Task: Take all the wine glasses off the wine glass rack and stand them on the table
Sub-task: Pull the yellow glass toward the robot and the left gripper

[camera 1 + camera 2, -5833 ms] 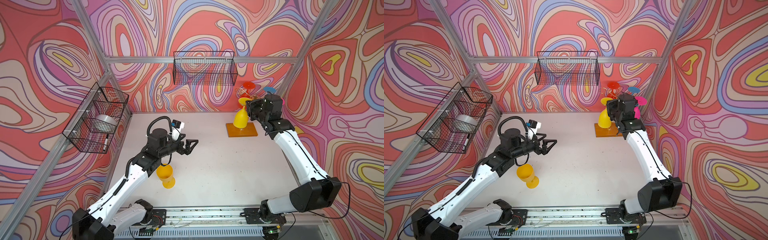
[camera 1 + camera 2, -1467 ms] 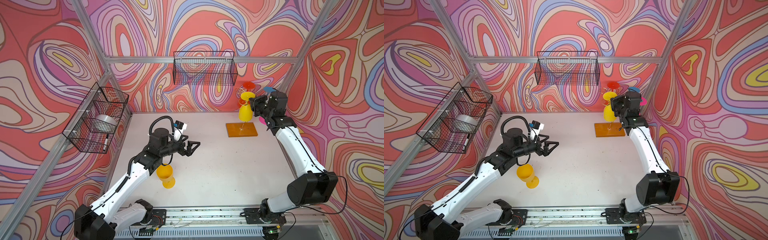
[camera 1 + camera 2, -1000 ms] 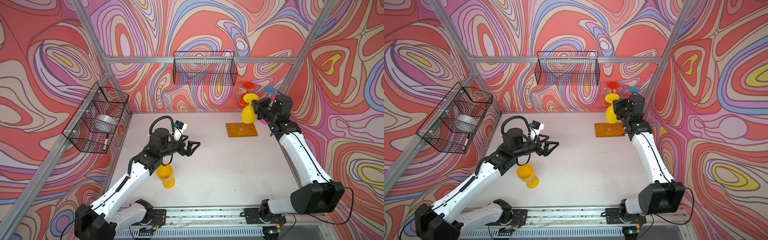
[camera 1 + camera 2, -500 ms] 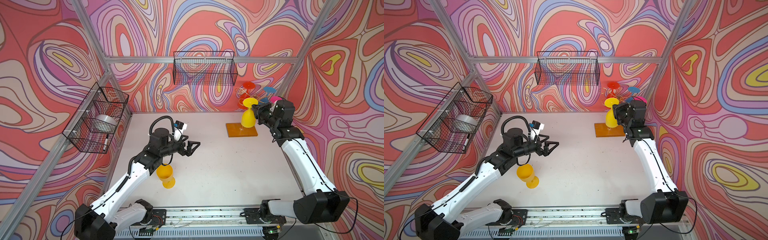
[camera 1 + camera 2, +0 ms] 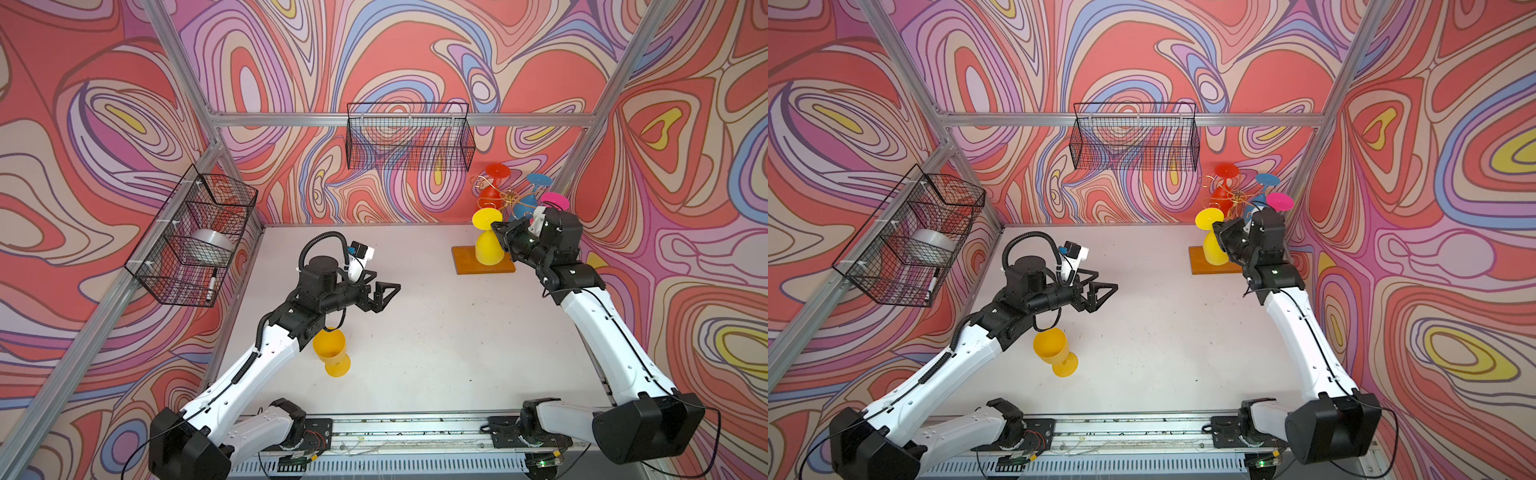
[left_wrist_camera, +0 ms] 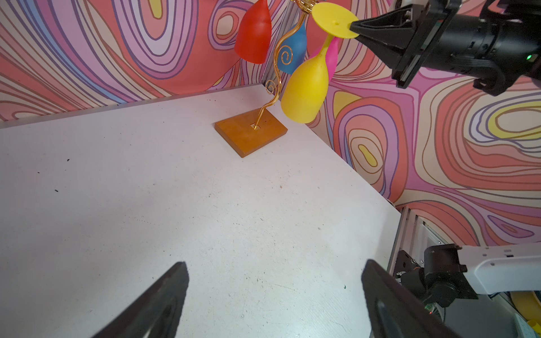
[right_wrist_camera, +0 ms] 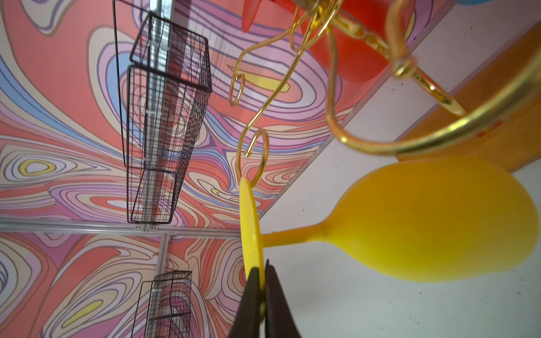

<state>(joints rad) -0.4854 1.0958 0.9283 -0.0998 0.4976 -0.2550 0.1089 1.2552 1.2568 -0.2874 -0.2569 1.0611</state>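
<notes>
second yellow glass (image 5: pixel 330 353) stands upright near left on the table (image 5: pixel 436 332), partly under the left arm. left gripper (image 5: pixel 382 286) hovers mid-table, released, jaws wide apart and empty, pointing right. wire basket (image 5: pixel 195 237) on the left wall holds a silver roll and a pen.

far right, the right gripper (image 7: pixel 262 272) is clenched on the rim of the glass's foot. glass (image 7: pixel 424 222) is plain opaque yellow, upside down and a bit tilted, foot up, bowl hanging over the rack's orange base. rack (image 6: pixel 243 137) has thin gold wire curls. one curl sits right at the foot's rim, cannot tell if touching. a thicker arm curves close by the bowl. red glass (image 5: pixel 489 192), blue glass (image 5: pixel 538 180) and pink glass (image 5: pixel 555 201) hang inverted just behind. second basket (image 5: pixel 409 137) is on the far wall.
</notes>
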